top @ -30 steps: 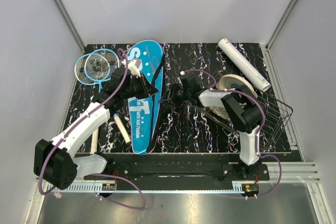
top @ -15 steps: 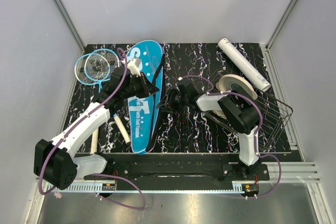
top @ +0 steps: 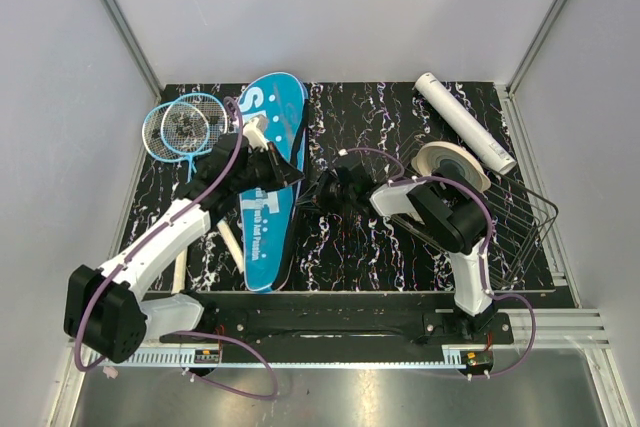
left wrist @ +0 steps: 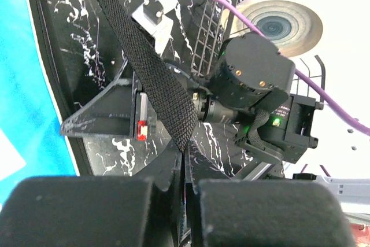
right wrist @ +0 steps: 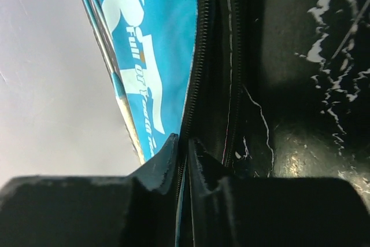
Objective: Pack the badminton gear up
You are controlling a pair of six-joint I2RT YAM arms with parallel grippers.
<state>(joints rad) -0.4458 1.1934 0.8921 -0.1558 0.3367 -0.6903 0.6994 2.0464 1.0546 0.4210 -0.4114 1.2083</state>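
Top external, black marbled tabletop [top: 350, 107], blue cover [top: 262, 232], grey walls [top: 340, 7]

Two rackets [top: 188, 120], one cover [top: 262, 239], one tube [top: 465, 124], one basket [top: 536, 210].

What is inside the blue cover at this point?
Its interior is hidden; only the zipper edge shows. Both rackets lie outside, left of the cover.

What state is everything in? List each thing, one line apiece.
blue cover: lying on the table, rackets not yet inside
strap: pinched between the left fingers
left gripper: shut on strap
right gripper: shut on the blue cover's zipper edge
rackets: lying flat outside the cover, heads overlapping
white tube: lying on its side
wire basket: no badminton gear inside
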